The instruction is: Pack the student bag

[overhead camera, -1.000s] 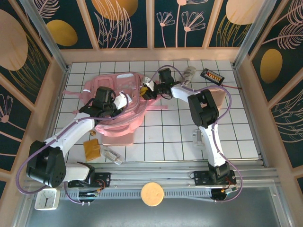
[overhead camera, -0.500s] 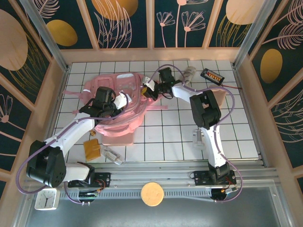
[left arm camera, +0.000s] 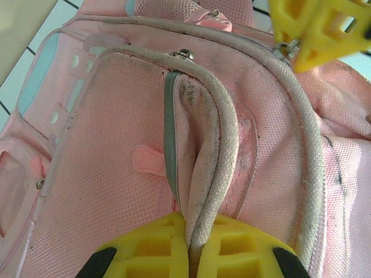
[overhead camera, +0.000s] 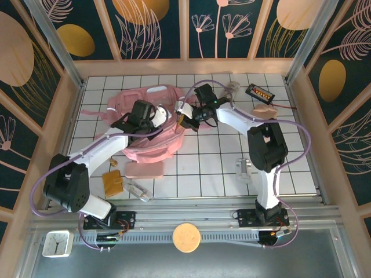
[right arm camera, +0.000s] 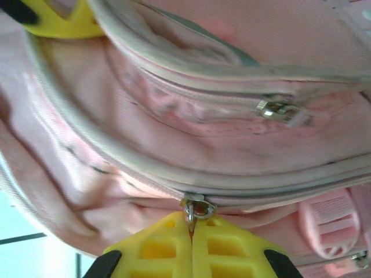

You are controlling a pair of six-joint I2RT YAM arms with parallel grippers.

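We judged the soft pink fabric backpack limp and best held as gripped: left gripper pinched its corded seam, right gripper its metal zip-pull.

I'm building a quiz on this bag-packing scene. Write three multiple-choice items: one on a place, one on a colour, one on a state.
1. Where does the small clock stand?
A. on the bag
B. by the far wall
C. at the near left corner, off the tiled table

2. What colour is the student bag?
A. pink
B. blue
C. green

3. How do the right jaws stand?
A. wide open over the tiles
B. shut on a zip pull of the bag
C. shut on the clock

Answers:
1 C, the top view shows it at the bottom left, off the tiles.
2 A, every view shows pink fabric.
3 B, the right wrist view shows the yellow pads closed on the metal pull.
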